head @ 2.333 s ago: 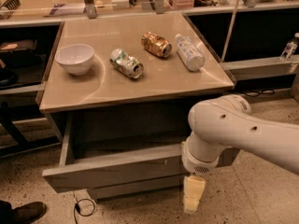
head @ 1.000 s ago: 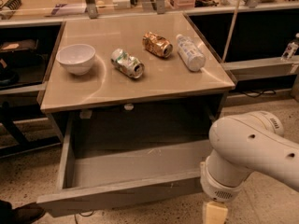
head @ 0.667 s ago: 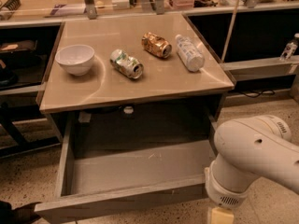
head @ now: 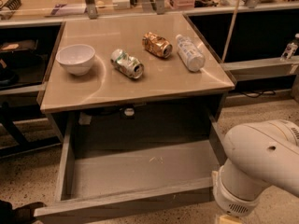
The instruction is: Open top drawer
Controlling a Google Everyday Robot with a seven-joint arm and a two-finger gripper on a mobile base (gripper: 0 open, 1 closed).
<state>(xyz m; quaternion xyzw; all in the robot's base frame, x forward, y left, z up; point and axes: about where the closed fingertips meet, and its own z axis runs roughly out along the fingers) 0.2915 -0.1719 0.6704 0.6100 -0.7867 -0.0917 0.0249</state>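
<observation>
One grey drawer (head: 140,171) is standing far out beneath the table (head: 163,80), showing a wide grey box floor with a few pale flecks. At the bottom edge, seemingly by its right front corner, the gripper (head: 232,219) is hanging; I cannot tell its state.

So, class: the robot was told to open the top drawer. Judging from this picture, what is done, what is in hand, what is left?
Done: the top drawer stands pulled far out from under the tabletop, its grey floor showing. In hand: the gripper hangs at the picture's bottom edge by the drawer's front corner; contact is hidden. Left: probably only backing off.
</observation>
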